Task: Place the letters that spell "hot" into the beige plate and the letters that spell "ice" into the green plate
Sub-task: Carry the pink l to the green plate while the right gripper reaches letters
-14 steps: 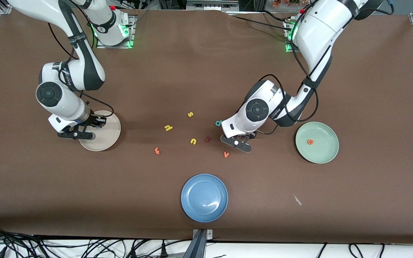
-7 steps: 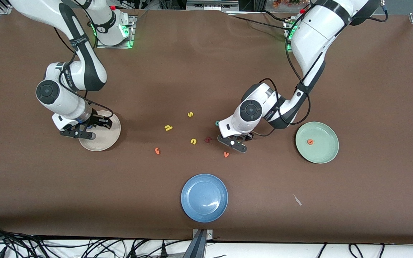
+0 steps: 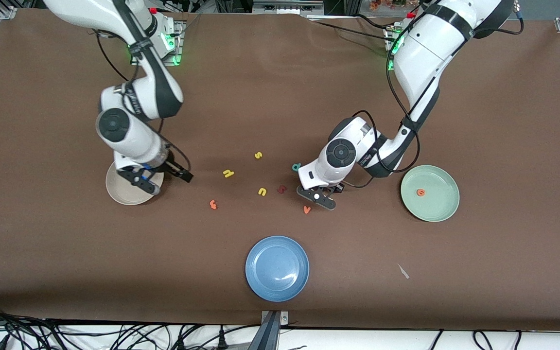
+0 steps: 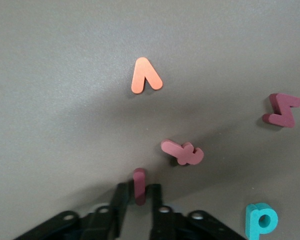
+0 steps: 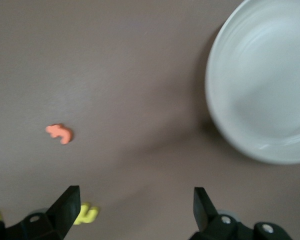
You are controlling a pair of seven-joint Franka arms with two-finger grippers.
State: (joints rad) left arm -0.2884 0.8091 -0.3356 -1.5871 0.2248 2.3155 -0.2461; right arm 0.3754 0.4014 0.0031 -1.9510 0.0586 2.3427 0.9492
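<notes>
My left gripper (image 4: pixel 139 192) is low over the table's middle (image 3: pixel 329 189), closing on the dark red bar i (image 4: pixel 139 185), which stands on edge between the fingers. The orange e (image 3: pixel 421 192) lies in the green plate (image 3: pixel 436 214). My right gripper (image 5: pixel 135 200) is open with nothing in it, over the beige plate's (image 3: pixel 123 195) edge toward the table's middle (image 3: pixel 163 174). The beige plate (image 5: pixel 270 85) looks bare where it shows. The yellow h (image 3: pixel 228 173) (image 5: pixel 85 214) and the orange t (image 3: pixel 213 204) (image 5: pixel 60 133) lie on the cloth between the arms.
Close to the left gripper lie a pinkish t (image 4: pixel 182 152), an orange v (image 4: pixel 146 76) (image 3: pixel 306 209), a dark red angular letter (image 4: pixel 282 110) (image 3: pixel 282 189) and a teal d (image 4: pixel 261 220) (image 3: pixel 296 167). A yellow u (image 3: pixel 262 191) and a yellow s (image 3: pixel 258 155) lie mid-table. A blue plate (image 3: pixel 277 268) sits nearest the front camera.
The left gripper is closing on the dark red i. The right gripper has opened and swung across the beige plate toward the table's middle.
</notes>
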